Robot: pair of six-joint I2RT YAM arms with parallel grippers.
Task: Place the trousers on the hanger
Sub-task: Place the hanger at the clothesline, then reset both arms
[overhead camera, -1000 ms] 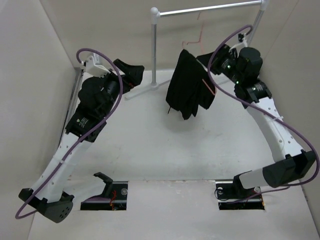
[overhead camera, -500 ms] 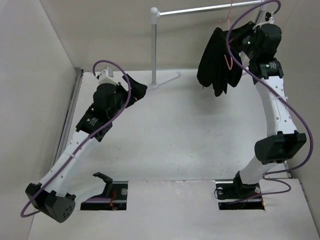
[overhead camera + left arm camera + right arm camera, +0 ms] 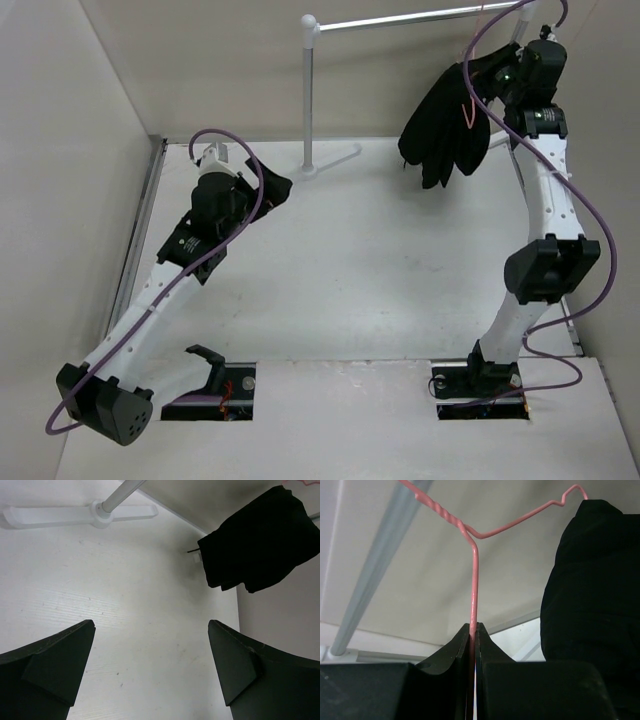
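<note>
Indoors, white tabletop (image 3: pixel 380 260), plain beige walls (image 3: pixel 70 100), trousers (image 3: pixel 440 120) on pink hanger (image 3: pixel 474 580)

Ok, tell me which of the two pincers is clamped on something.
The right pincer: its jaws are shut on the pink wire hanger, with the black trousers hanging beside it. The left pincer gapes wide over the table, holding nothing.

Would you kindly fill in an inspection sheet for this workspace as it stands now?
Surface: white table; the rack stands on it.
Job's things: trousers draped over the hanger, hanging above the table near the rack rail.
Clutter: nothing seen.
Grippers: right gripper shut on the hanger wire; left gripper open, empty.
Cables: purple cables loop along both arms.
Surroundings: beige walls.
</note>
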